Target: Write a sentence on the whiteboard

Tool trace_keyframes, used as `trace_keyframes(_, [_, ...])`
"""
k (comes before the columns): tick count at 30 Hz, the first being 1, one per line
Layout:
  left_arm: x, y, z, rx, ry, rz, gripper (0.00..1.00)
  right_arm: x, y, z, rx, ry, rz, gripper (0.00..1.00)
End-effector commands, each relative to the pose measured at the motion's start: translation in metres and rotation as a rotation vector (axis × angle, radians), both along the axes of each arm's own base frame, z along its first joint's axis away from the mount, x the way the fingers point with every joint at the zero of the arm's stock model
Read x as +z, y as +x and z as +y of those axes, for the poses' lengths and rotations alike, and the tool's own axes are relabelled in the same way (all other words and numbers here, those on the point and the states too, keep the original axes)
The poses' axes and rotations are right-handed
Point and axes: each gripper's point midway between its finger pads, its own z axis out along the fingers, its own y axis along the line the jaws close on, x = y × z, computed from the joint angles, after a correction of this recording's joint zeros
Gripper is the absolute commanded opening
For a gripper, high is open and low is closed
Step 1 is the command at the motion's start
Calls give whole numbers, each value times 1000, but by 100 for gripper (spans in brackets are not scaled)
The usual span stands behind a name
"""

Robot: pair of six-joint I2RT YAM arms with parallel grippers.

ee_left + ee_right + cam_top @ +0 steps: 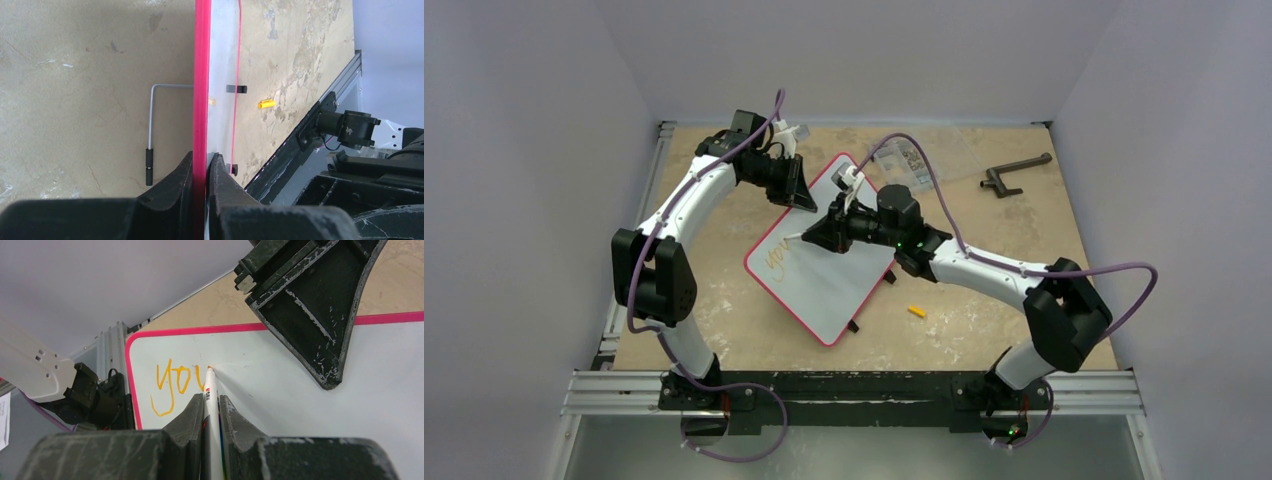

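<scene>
The whiteboard [829, 285], white with a red rim, lies tilted on the table. My left gripper [801, 190] is shut on its far rim; in the left wrist view the red rim [201, 100] runs between the fingers [201, 165]. My right gripper [816, 233] is shut on a white marker [211, 405]. The marker tip touches the board at the end of the orange word "you" [175, 385], the only writing that shows. The word also shows in the top view [776, 260]. The whiteboard fills part of the right wrist view [280, 405].
An orange marker cap [916, 311] lies on the table right of the board. A clear plastic parts box [919, 155] and a dark crank handle [1014, 172] sit at the back right. A bent metal rod [150, 130] shows beside the board in the left wrist view.
</scene>
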Motion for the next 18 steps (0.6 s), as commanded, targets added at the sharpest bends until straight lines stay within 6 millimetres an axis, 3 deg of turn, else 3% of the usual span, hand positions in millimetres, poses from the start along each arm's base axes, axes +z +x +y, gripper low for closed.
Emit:
trace_keyframes(1, [-27,14,34,73,242,-48,0,-13,22,-2,-83,-59,-9,0])
trace_keyframes(10, [-26,14,34,73,242,-49,0,-12,23,0,-83,-58,-9,0])
trace_keyframes(18, [-26,15,35,75,243,-50,0,-25,16,-5,-70,-81,14,0])
